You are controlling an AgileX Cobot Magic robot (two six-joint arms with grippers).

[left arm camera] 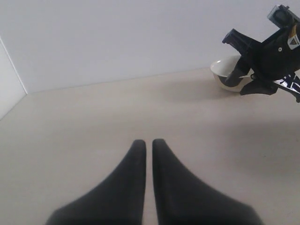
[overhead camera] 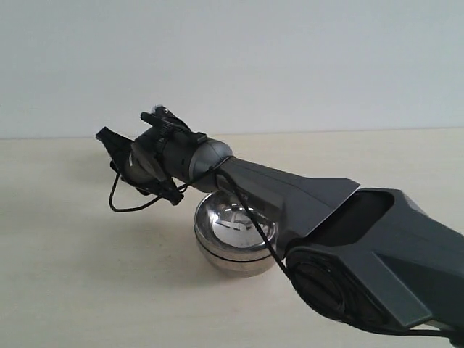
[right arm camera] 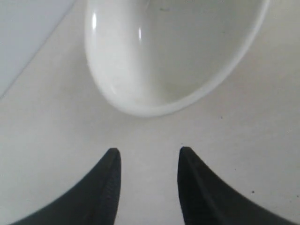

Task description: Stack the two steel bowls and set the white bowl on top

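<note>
The right arm reaches from the worktop's near right side across the middle toward the far edge. The right claw tilts down, fingers parted. The left claw hangs over the worktop - fingers all but touching, with a thin slit between them.

White bowl just before right tool

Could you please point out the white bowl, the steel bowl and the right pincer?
white bowl point(right arm camera: 178, 51): right wrist view, inner wall.
steel bowl point(overhead camera: 217, 223): exterior view, inside surface.
right pincer point(right arm camera: 149, 152): right wrist view, midway between its fingertips.
</note>
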